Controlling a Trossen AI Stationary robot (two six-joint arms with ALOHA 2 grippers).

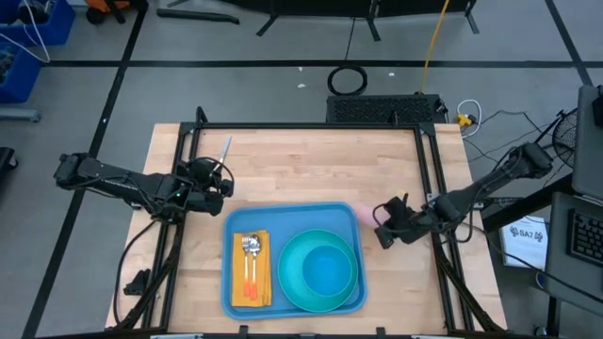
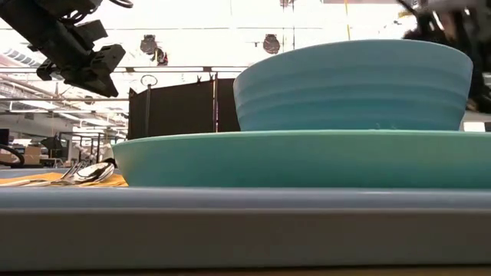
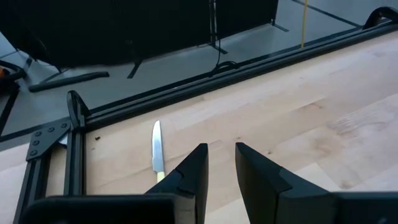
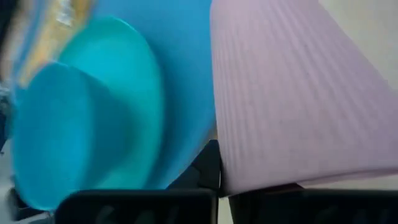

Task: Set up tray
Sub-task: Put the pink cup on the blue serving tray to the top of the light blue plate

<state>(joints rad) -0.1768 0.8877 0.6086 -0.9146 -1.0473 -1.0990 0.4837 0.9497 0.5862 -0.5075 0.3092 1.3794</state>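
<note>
The flat light-blue tray (image 1: pixel 294 218) is placed at the near middle of the wooden table (image 1: pixel 301 160). A ribbed pink cup (image 4: pixel 292 99) is pinched by the right gripper (image 1: pixel 384 226) beside it. The left gripper (image 3: pixel 221 168) is seen slightly spread above a knife (image 3: pixel 157 146).

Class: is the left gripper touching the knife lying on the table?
Apart. Left wrist view: left gripper hovers with bare wood showing between its fingers and the knife.

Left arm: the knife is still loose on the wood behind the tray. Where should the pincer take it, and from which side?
Grip the knife from straight above, fingers closing across its narrow width, probably near the handle end closest to the left pincer. It lies flat on the table with bare wood on both long sides, so a side approach has nothing to get under. The thin blade may slip.
</note>
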